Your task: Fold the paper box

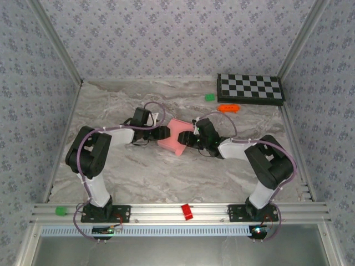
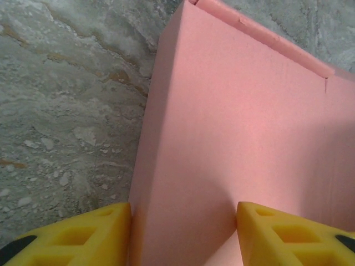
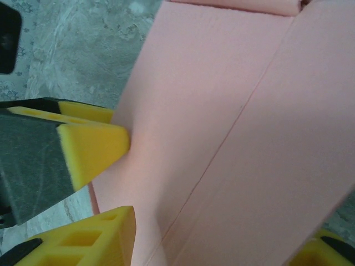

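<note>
The pink paper box (image 1: 173,134) lies mid-table between both arms, partly folded with a wall raised. My left gripper (image 1: 162,133) reaches it from the left, and my right gripper (image 1: 189,137) holds it from the right. In the left wrist view the yellow fingers (image 2: 89,235) stand around the edge of a pink box panel (image 2: 222,122), the left gripper (image 2: 183,213) part open. In the right wrist view the right gripper (image 3: 222,233) is shut across the creased pink card (image 3: 233,111). The other arm's yellow finger (image 3: 91,147) touches the card's left edge.
A checkerboard (image 1: 249,87) lies at the back right, with a green block (image 1: 209,97) and an orange toy (image 1: 228,108) near it. A small red block (image 1: 187,211) and a green block (image 1: 61,210) sit on the front rail. Patterned walls enclose the marble table (image 1: 138,172).
</note>
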You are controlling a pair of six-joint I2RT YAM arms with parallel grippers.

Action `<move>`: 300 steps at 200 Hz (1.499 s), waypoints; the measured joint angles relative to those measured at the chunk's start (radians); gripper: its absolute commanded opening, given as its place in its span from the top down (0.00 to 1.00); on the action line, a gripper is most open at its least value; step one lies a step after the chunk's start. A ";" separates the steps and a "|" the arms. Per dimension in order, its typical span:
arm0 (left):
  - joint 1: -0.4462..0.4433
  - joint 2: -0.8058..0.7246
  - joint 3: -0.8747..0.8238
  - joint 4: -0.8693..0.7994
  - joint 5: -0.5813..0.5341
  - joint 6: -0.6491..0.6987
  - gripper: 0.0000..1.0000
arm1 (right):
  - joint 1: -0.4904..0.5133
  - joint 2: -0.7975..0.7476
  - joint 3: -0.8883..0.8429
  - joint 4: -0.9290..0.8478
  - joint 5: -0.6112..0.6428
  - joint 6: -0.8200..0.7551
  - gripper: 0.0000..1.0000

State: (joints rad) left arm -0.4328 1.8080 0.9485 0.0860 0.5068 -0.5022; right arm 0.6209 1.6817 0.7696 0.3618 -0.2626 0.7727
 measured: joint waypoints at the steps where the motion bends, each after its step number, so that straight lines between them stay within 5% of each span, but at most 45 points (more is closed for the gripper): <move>1: 0.000 0.000 0.000 0.001 0.000 -0.001 0.48 | 0.000 -0.001 0.000 -0.001 0.000 -0.001 0.52; 228: -0.018 -0.001 -0.069 0.184 0.046 -0.177 0.46 | 0.016 0.007 0.328 -0.232 0.005 -0.150 0.52; 300: 0.006 -0.105 -0.134 0.168 -0.063 -0.180 0.46 | 0.029 0.046 0.410 -0.346 0.020 -0.212 0.51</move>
State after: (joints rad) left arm -0.4271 1.7027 0.8143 0.2543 0.4438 -0.6823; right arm 0.6498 1.7279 1.1797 0.0162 -0.2424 0.5602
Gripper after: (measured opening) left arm 0.544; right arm 0.479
